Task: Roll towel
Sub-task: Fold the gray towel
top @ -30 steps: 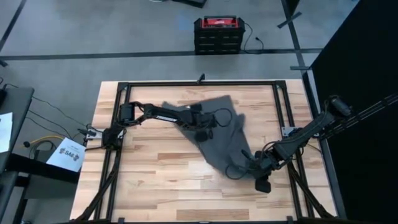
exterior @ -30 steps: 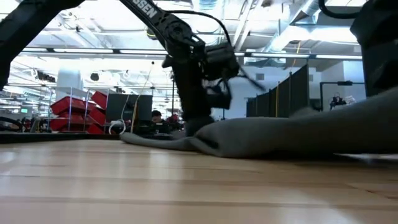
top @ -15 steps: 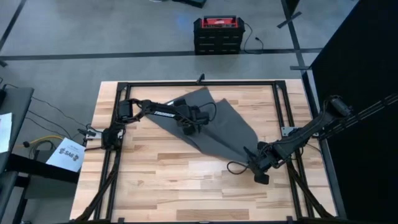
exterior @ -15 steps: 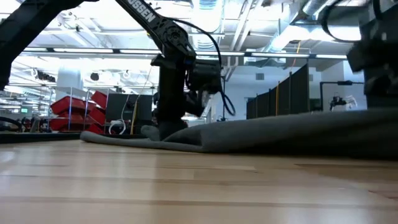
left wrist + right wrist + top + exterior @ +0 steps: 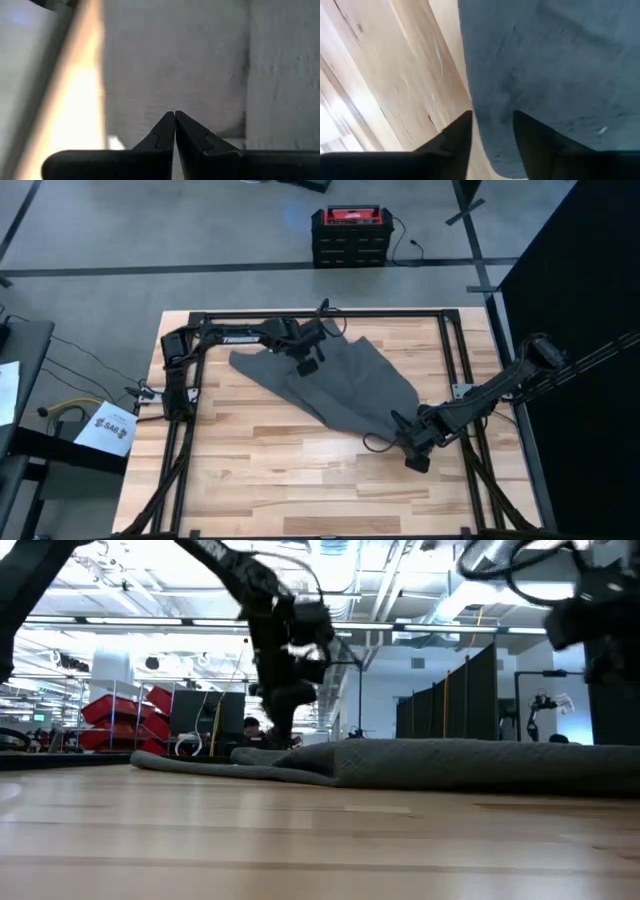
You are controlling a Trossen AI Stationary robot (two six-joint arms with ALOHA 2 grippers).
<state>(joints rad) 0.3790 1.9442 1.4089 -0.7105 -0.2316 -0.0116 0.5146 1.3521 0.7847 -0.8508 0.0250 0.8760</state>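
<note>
Right now the towel [image 5: 335, 385] lies spread out on the far half of the desk [image 5: 250, 470], a dark grey cloth with folds in it. Its long way runs slanted, from the far left side of the desk down toward the near right side. In the low view the towel [image 5: 420, 760] looks like a low, flat heap, with one edge folded over itself. At the towel's far middle part sits the left gripper [image 5: 306, 360], right over the cloth near the far rail of the desk. Its wrist view shows the left gripper [image 5: 174, 120] with its fingers [image 5: 192, 132] pressed tight together, tips touching, with grey towel [image 5: 175, 60] just past them; no cloth can be seen pinched between the tips. At the near right end sits the right gripper [image 5: 415, 448], low on the desk at the towel's corner. Its wrist view shows the right gripper [image 5: 492, 125] with its fingers [image 5: 457, 132] apart, and the edge of the towel [image 5: 545, 65] lies in the gap between them, with bare wood beside it. So only the right arm is at one end of the towel's long line. I think the right gripper is better placed to take hold first, since the corner is already between its fingers. To roll the towel, I think the cloth must first lie flat and straight.
</note>
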